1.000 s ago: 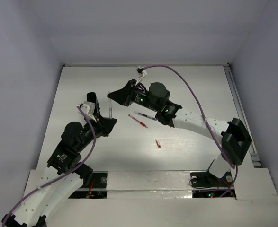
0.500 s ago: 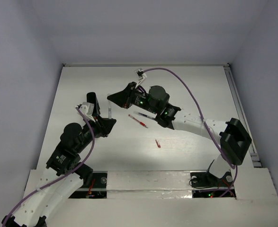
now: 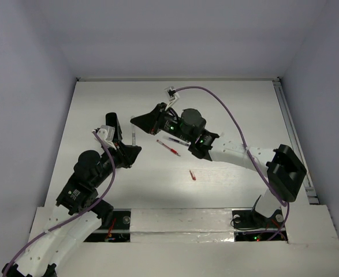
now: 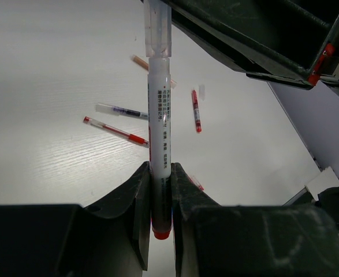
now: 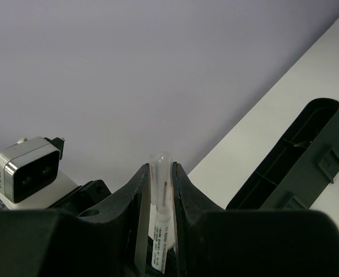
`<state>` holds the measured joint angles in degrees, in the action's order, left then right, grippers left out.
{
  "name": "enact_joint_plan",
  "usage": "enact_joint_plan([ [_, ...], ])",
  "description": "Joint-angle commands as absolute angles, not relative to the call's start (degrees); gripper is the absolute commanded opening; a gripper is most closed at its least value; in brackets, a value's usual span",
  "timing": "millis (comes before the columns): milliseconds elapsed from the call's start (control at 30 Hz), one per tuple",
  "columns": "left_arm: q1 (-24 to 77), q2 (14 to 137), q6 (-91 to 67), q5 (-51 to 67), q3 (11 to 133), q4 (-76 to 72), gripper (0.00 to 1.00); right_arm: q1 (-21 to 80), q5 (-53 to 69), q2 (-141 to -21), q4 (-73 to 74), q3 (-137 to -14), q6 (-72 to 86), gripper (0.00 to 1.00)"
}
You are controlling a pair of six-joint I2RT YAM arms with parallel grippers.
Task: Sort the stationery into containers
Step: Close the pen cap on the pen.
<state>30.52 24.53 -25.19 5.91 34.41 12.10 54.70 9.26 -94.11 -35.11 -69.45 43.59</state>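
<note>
the white pen (image 4: 159, 115) is pinched at its red end between the left gripper (image 4: 160, 190) fingers. its clear cap end sits clamped between the right gripper (image 5: 159, 179) fingers, so both are closed on the one pen. this looks like a handover: only one side should loosen, then the other should draw away straight along the barrel, without twisting. a loose red pen (image 4: 116, 131) lies on the table (image 4: 53, 69) beyond the left fingertips.

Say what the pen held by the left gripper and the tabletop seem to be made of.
Pen: likely plastic. It has a glossy white barrel with printed text, a see-through cap and a red end plug.
Tabletop: looks like white-painted or laminated wood, matte, with faint grain lines.
</note>
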Motion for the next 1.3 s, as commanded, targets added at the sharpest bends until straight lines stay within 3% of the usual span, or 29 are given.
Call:
enact_joint_plan([
  [0, 30.41, 24.0, -25.49, 5.18, 34.63, 8.96, 0.0, 55.63, 9.32, -93.51, -38.14, -68.82, 43.86, 0.0],
  [1267, 30.41, 23.29, -25.58, 5.54, 34.45, 8.17, 0.0, 57.22, 3.78, -93.87, -36.48, -67.76, 46.41, 0.0],
])
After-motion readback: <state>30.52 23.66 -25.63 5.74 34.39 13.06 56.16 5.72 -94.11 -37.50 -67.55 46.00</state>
